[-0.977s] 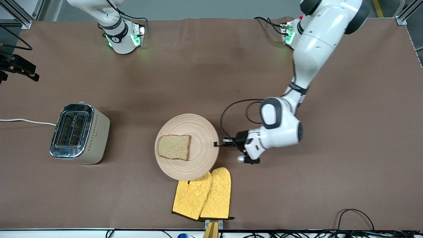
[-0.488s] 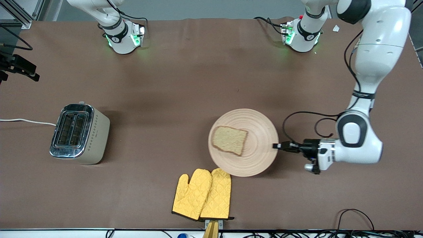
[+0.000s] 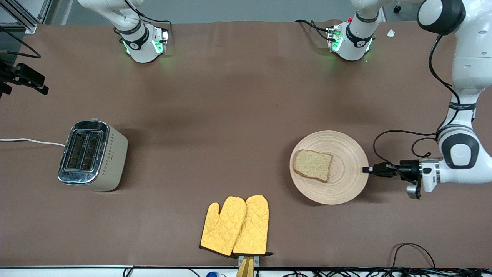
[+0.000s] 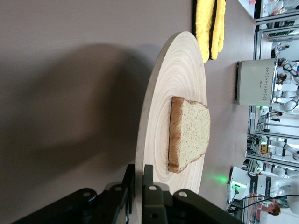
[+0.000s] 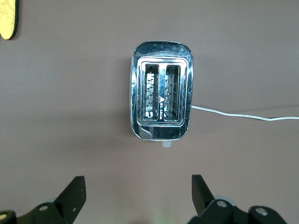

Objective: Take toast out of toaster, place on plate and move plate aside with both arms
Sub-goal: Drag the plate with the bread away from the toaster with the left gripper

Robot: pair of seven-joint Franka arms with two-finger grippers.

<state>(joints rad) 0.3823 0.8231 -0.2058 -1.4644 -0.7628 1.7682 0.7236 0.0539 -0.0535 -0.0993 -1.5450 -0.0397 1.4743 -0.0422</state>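
Front view showed the left tool [image 3: 365,169] pinching the round pale wooden plate [image 3: 346,154] by its rim toward the left arm's end of the table, well apart from the chrome-topped cream toaster [image 3: 93,155]. The brown wholegrain toast [image 3: 312,165] lay on that plate; a tilt from the one-sided grip could slide it off. Above the toaster, the right tool [image 5: 138,196] waited, spread wide.

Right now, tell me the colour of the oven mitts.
Yellow, quilted, dark-edged oven mitts; clearest in the front view.

Brown-covered desk [image 3: 238,96] evenly lit, aluminium frame posts [image 3: 23,15] at its corners, loose cables [image 3: 415,254] along the near edge, grey floor apparently visible past the top edge.
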